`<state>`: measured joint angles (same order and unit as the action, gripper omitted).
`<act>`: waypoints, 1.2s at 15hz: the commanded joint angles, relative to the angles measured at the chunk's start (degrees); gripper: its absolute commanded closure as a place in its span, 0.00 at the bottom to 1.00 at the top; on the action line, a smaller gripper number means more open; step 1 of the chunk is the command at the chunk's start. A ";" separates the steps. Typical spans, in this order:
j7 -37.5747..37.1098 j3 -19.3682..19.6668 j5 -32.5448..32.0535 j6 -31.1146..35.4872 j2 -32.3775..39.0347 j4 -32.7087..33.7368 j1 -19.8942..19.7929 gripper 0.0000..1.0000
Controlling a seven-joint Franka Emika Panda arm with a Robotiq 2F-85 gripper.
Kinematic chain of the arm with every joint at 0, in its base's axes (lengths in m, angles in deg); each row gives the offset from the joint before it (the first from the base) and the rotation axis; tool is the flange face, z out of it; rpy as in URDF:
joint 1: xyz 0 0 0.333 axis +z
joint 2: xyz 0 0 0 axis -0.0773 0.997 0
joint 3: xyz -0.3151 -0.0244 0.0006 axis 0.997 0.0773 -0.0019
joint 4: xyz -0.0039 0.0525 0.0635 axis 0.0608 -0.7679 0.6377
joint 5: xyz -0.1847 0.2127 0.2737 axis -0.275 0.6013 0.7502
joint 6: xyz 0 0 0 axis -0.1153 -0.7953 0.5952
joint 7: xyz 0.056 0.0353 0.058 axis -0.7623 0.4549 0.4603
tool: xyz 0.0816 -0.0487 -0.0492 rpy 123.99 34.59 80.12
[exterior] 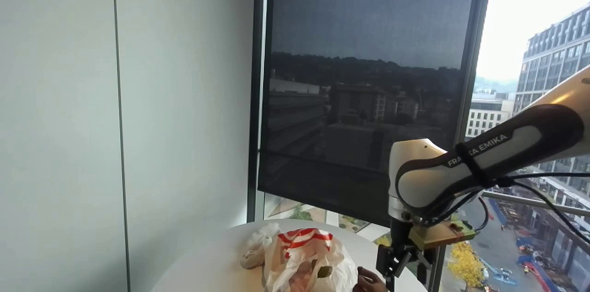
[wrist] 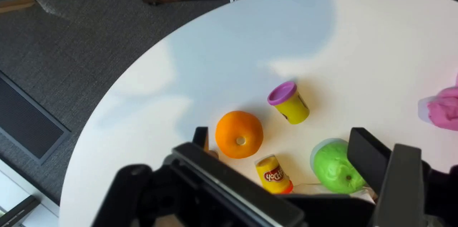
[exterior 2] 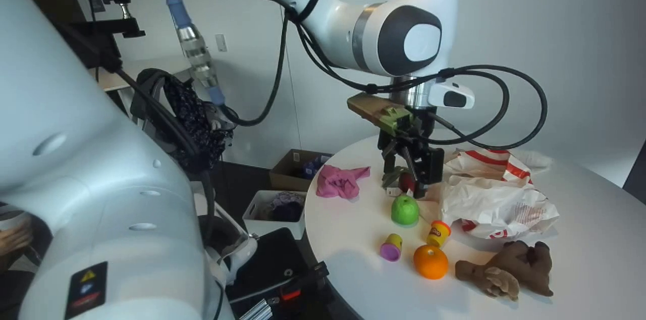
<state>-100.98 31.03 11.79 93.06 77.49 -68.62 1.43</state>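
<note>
In the wrist view, my end effector (wrist: 281, 138) hangs spread above the desk (wrist: 375, 58): purple-lidded tub (wrist: 291, 107) at twelve o'clock, orange (wrist: 236, 130) at nine, green fruit (wrist: 332, 168) at four.

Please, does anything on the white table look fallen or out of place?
Yes, mildly: the purple-lidded can and the red-lidded Play-Doh can lie on their sides near the orange, rather than standing upright. Both look closed, and no spill shows.
</note>
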 commanded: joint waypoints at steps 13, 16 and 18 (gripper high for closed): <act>-25.54 3.61 -12.64 15.63 23.80 16.54 3.47 0.00; -28.42 4.40 -14.93 17.42 25.99 16.87 4.48 0.00; -32.95 5.70 -18.56 18.99 28.31 18.44 6.44 0.00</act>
<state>-128.25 34.46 -2.65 109.52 102.66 -52.30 4.65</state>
